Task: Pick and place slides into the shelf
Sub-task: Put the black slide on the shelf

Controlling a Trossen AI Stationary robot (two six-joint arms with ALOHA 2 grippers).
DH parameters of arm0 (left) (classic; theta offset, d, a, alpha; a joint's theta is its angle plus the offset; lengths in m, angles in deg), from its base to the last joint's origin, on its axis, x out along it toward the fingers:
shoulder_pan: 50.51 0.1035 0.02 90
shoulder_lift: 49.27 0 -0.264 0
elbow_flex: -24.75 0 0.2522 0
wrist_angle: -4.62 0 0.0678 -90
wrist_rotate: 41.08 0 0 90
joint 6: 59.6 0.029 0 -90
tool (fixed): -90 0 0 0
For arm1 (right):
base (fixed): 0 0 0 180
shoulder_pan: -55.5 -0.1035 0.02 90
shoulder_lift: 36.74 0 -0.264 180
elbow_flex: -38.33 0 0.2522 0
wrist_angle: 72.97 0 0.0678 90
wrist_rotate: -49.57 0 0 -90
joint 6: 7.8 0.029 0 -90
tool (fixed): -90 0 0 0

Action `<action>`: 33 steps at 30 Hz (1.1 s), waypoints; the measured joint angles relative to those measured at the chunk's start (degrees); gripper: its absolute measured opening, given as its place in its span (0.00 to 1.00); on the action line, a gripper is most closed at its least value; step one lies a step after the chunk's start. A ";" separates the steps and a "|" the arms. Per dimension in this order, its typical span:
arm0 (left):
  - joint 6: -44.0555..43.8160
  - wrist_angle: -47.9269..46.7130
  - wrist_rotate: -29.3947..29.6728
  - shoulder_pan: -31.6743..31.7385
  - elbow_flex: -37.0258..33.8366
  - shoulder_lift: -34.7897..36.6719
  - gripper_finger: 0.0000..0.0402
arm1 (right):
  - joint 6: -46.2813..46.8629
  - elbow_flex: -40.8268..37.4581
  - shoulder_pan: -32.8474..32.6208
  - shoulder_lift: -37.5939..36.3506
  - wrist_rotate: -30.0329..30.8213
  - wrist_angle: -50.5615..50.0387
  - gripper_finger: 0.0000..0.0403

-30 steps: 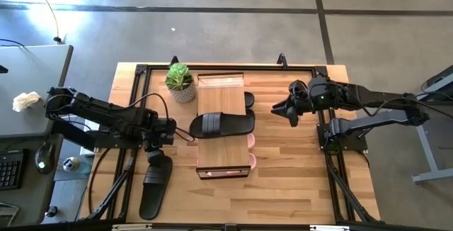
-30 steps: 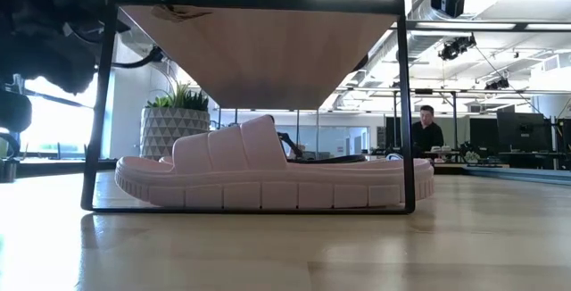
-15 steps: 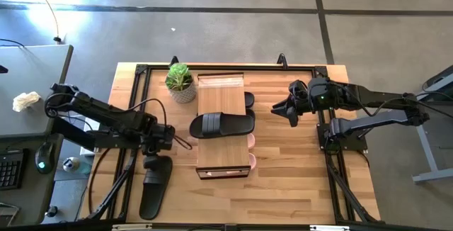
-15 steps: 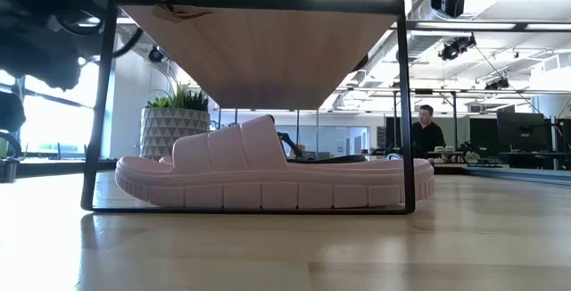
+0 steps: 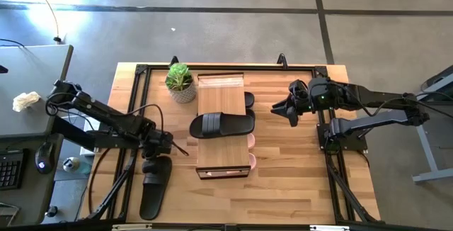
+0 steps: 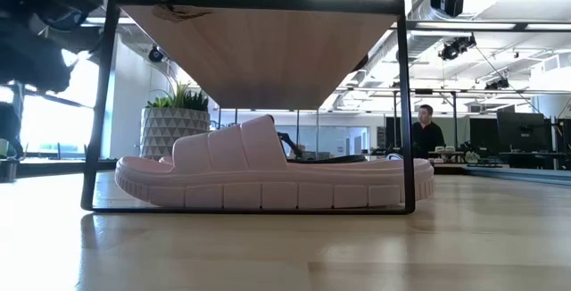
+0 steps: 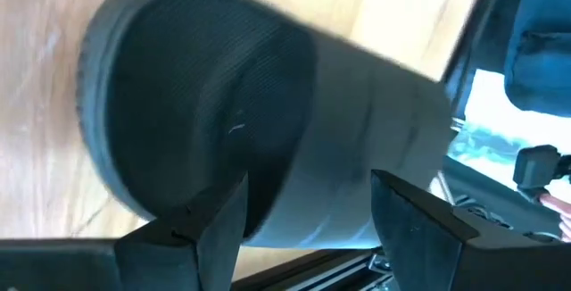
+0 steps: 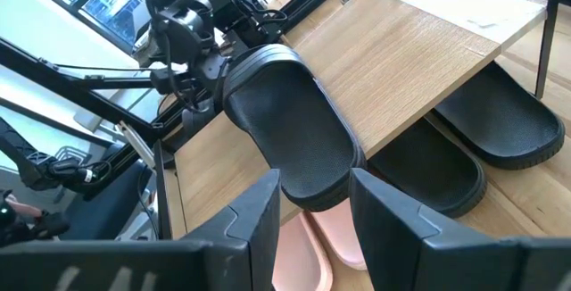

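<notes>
Lower-tier slides (image 5: 249,140) mostly hidden beneath shelf (image 5: 221,86).

Your wooden table (image 5: 297,167) carries the shelf (image 5: 221,88) at its middle, a potted plant (image 5: 180,81) touching the shelf's far left corner, and one black slide (image 5: 154,183) lying ahead of the left gripper's fingers (image 7: 205,224) near the table's left edge. On the shelf's top plank a black slide (image 5: 221,124) lies crosswise; pink slides (image 6: 268,179) and black slides (image 8: 500,117) sit on the tier beneath
</notes>
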 joint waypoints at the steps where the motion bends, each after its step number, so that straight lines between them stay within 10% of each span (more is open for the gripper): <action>1: -0.66 0.25 -0.04 0.09 -0.55 0.00 0.55 | 0.00 0.00 0.00 0.00 0.00 0.00 0.31; 12: -3.26 11.68 -5.93 0.10 -2.41 0.00 0.50 | 1.09 0.00 -0.02 0.00 0.00 0.00 0.31; 24: -3.58 11.63 -16.94 0.12 -2.34 0.03 0.03 | 1.07 0.00 0.00 0.00 0.00 -0.02 0.31; 33: -7.35 10.78 -21.43 0.10 2.44 1.60 0.02 | 1.09 0.02 -0.01 -0.01 0.00 -0.03 0.31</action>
